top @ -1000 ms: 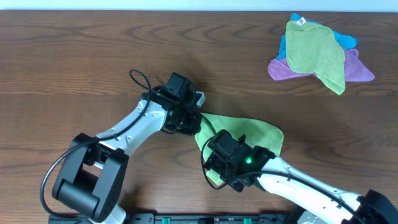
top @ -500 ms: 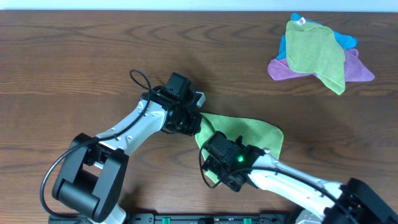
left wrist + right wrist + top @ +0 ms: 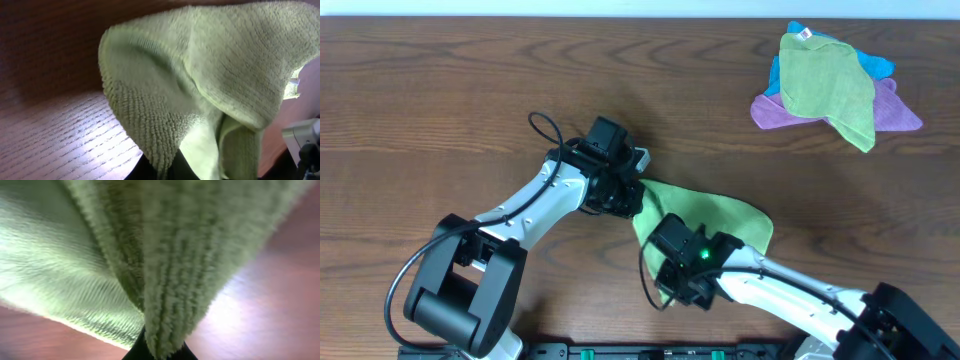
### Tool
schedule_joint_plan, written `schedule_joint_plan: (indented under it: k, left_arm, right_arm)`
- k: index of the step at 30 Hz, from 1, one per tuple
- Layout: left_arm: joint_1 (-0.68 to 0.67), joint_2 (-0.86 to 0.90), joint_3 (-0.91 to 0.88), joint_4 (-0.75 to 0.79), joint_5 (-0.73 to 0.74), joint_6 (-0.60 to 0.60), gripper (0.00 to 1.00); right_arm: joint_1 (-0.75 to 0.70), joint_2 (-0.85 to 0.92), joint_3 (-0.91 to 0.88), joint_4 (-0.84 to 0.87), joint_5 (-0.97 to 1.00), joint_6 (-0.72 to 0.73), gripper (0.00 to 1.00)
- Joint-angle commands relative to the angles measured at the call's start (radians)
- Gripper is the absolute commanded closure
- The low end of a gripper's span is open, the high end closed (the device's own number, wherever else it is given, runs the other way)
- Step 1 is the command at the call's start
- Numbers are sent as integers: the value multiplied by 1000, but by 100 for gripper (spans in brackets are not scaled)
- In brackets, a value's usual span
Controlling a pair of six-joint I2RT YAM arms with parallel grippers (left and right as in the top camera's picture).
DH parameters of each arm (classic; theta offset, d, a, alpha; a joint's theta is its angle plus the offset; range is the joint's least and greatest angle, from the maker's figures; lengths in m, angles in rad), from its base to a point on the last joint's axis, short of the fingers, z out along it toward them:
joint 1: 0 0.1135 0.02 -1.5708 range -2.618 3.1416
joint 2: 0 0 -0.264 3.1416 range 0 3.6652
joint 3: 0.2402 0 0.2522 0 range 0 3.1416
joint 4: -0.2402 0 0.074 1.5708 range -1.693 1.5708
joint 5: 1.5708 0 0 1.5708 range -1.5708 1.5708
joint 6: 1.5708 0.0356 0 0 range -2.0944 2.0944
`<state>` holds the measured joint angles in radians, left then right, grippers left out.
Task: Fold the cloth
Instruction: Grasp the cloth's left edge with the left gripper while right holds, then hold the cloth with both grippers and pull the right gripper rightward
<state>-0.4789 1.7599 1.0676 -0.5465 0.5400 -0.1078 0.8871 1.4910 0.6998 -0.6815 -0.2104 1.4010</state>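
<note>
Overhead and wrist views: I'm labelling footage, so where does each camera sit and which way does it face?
Overhead: above the table, looking straight down; left arm and right arm both show.
Left wrist: on the left arm, looking along the left fingers at the pinched cloth; only their dark tips show.
Right wrist: on the right arm, facing cloth gripped in the right fingers, wood behind.
Shared: all three see the cloth.

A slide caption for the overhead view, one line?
Left gripper and right gripper pinch the light lime-green microfibre cloth over a brown wooden table.
</note>
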Motion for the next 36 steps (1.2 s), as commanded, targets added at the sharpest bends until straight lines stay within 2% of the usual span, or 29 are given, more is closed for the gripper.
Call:
schedule_joint_plan:
  k: [1,5,8,10,12,18,24,32,36]
  left_arm:
    - [2,0,10,-3,-35,2,94]
    - [2,0,10,-3,-43,7,94]
    - [2,-1,10,-8,-34,-5,94]
    - [2,-1,10,-26,25,-23,94]
    - [2,-1,10,-49,66,-29,94]
    - [44,-11,14,-87,56,-31,94]
    - [92,-11,23,-69,63,-39,94]
    - [124,-11,31,-45,53,-57,94]
    - [125,-11,32,-42,53,-57,94]
  right_arm:
    - [-3,-32,26,-107,-39,-34,99]
    - [-3,-78,28,-256,-32,-43,99]
    - [-11,-131,36,-257,-31,-86,99]
    - [-23,-171,54,-261,-13,-105,99]
    - [-37,-203,82,-282,37,-111,99]
    - [-103,-273,226,-432,226,-193,99]
    - [-114,-285,279,-514,243,-204,99]
    - [-116,-285,280,-652,372,-206,99]
    - [-116,-285,280,-652,428,-206,91]
